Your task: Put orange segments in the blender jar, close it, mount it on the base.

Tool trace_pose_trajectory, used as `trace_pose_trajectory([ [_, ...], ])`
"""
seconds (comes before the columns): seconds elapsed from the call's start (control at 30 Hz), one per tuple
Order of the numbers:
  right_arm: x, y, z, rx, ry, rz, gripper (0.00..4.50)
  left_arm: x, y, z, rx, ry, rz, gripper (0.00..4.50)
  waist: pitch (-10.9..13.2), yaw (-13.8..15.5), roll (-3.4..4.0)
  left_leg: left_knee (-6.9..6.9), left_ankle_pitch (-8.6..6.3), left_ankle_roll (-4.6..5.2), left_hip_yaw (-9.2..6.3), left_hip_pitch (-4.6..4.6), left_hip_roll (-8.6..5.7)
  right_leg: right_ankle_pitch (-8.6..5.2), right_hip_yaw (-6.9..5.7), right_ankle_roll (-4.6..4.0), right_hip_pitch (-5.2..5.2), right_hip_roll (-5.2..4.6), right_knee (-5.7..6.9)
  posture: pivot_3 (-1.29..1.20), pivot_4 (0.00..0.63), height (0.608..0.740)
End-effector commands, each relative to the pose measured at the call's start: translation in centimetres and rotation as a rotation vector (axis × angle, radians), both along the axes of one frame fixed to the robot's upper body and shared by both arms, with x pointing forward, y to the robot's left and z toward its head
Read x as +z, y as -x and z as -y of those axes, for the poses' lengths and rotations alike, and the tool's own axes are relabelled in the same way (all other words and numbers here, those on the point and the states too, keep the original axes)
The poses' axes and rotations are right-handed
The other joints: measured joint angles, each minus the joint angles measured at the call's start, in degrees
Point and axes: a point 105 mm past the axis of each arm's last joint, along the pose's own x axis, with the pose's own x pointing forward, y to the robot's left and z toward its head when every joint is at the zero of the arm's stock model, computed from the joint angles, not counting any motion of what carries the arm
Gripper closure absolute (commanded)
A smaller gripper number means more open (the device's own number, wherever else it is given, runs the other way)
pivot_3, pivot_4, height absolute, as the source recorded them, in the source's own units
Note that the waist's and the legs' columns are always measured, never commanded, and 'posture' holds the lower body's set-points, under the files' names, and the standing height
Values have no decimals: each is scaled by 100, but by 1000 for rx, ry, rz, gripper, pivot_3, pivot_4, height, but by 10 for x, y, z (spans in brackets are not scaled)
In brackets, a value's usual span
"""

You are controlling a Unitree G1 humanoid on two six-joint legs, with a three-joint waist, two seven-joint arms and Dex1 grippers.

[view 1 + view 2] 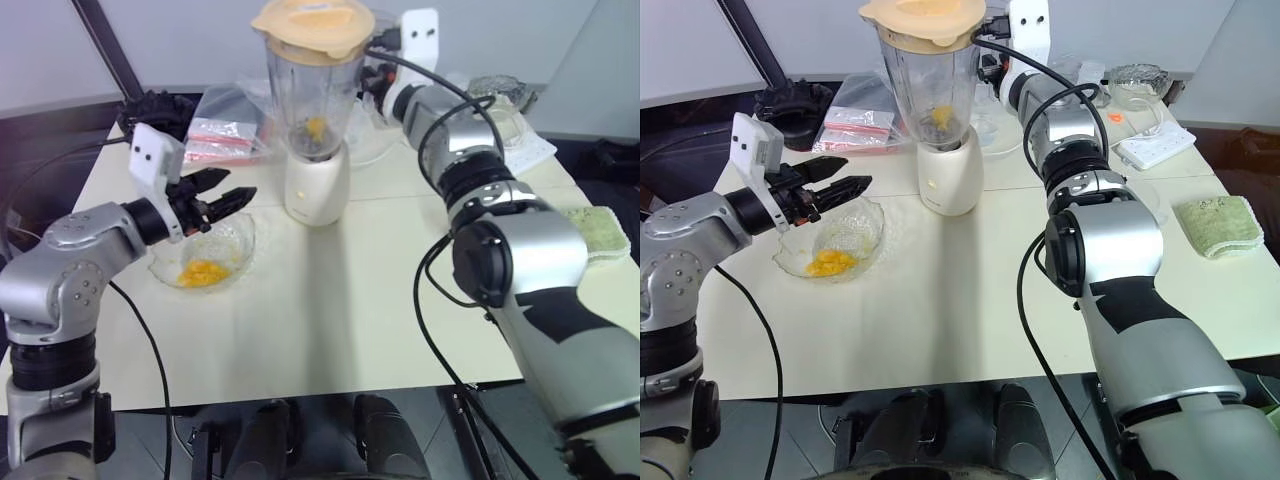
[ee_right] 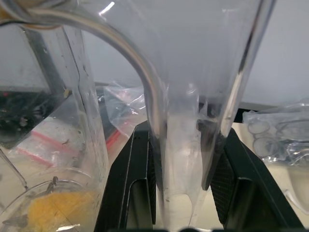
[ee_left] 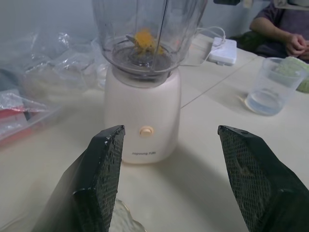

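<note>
Lettering was seen in small grey print on the front of the base (image 3: 142, 121), under its one round knob, but it could not be read with certainty. One blender jar (image 1: 312, 95) was mounted on that base, capped by a pale-orange lid (image 1: 313, 28). Orange segments (image 3: 144, 38) were shown lying on the blades inside the jar; their number could not be told. More orange pieces (image 1: 204, 272) were heaped in one scalloped glass bowl (image 1: 243, 240) on the desk (image 1: 330, 320), just left of the base.

The left gripper (image 1: 225, 199) was held above that bowl with its jaws spread and nothing between them. The right gripper (image 2: 186, 159) was pinching the jar's handle (image 2: 181, 145), as was shown in the right wrist view. In the left wrist view, one clear cup (image 3: 271, 87) with a little water and a seated person's hands (image 3: 295, 44) were shown to the right of the base.
</note>
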Motion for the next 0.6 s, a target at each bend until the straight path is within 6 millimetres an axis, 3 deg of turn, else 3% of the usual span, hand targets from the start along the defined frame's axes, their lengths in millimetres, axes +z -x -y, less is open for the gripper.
trace_pose_trajectory([
  [0.03, 17, 1, 10, -41, 12, 79, 3610, 15, 5, -1, 3, 3, 69, 1266, 0, -4, 0, 0, 0, 0, 0, 0, 0, 0, 0, 0, 0, 1, 1, 0, 150, 740],
  [0.37, 0, -1, 12, -62, 29, 46, 3610, 14, 4, 1, 0, 6, 67, 1266, 0, 8, 0, -1, 7, -11, -3, -2, 0, 0, -1, -1, 0, 1, 0, 0, 150, 740],
  [0.6, -22, -5, 16, -106, 20, -96, 3610, 13, 4, 1, 10, 1, 66, 1266, -1, 4, -1, 0, 6, -10, -4, 1, 0, 1, -2, -1, 2, 1, 1, 0, 150, 740],
])
